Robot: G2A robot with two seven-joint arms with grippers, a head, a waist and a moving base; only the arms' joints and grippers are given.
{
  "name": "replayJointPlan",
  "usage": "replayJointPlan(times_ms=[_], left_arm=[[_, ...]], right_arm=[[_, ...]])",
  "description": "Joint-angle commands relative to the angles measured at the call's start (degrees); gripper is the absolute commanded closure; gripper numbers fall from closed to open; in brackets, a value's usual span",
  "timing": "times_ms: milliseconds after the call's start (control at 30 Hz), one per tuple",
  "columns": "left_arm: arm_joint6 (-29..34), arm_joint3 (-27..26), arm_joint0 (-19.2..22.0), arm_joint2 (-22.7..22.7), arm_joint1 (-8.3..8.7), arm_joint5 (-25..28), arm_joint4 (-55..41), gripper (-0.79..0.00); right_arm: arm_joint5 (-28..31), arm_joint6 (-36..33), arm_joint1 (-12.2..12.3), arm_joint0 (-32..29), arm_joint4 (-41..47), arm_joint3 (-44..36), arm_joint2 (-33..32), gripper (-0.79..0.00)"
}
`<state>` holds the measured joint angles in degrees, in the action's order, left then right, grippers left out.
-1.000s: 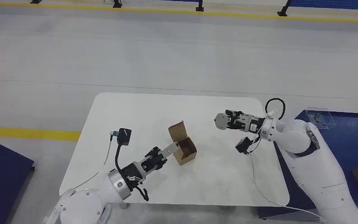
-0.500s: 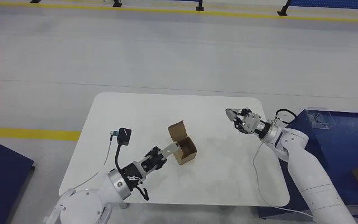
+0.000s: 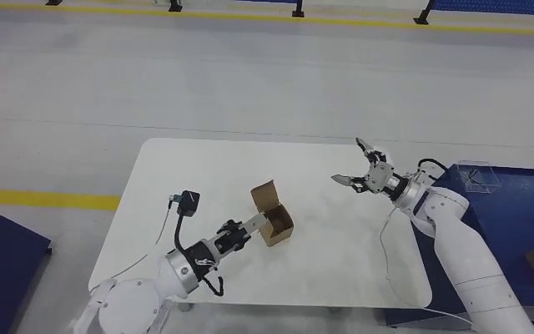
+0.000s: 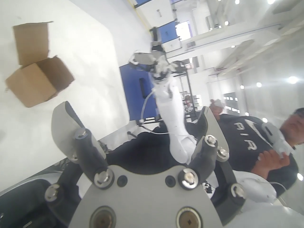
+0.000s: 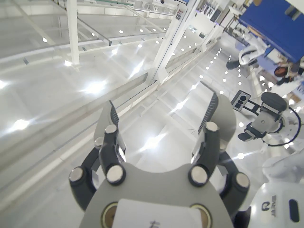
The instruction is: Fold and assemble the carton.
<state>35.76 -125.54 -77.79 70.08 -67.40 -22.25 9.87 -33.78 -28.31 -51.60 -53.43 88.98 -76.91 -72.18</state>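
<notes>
The brown carton (image 3: 272,215) sits near the middle of the white worktop (image 3: 183,175), its body squared up and one flap standing open. My left gripper (image 3: 255,221) is just beside its near-left side, spread wide and empty. My right gripper (image 3: 348,161) hangs by the far right corner, also spread wide with nothing in it, well apart from the carton.
</notes>
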Motion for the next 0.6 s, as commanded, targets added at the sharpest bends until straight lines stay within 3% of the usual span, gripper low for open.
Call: replayJointPlan(times_ms=[0,100,200,333,467,567], left_arm=[[3.19,2.80,5.11,-5.68,0.13,-7.37,17.95,-0.785],[8.39,7.20,12.26,-14.70,-0.63,-14.26,28.86,-0.785],[9.25,12.39,17.77,-20.73,-2.05,-18.92,32.81,-0.785],[9.73,21.43,24.03,-27.07,-4.11,-23.34,37.07,-0.785],[10.05,27.31,28.39,-30.29,-6.16,-26.36,37.41,-0.785],[7.60,27.36,28.50,-28.27,-7.09,-27.68,33.24,-0.785]], right_arm=[[4.27,-1.45,0.87,0.48,-23.12,-2.34,-0.12,-0.785],[4.82,-4.05,1.70,2.12,-39.19,-4.26,2.31,-0.785],[5.91,-3.78,1.81,4.68,-52.84,-3.93,6.36,-0.785],[7.13,-3.91,0.72,8.12,-62.49,-1.43,12.77,-0.785],[9.46,-3.09,-0.70,10.84,-69.87,1.58,18.48,-0.785],[9.46,-3.09,-0.70,10.84,-69.87,1.58,18.48,-0.785]])
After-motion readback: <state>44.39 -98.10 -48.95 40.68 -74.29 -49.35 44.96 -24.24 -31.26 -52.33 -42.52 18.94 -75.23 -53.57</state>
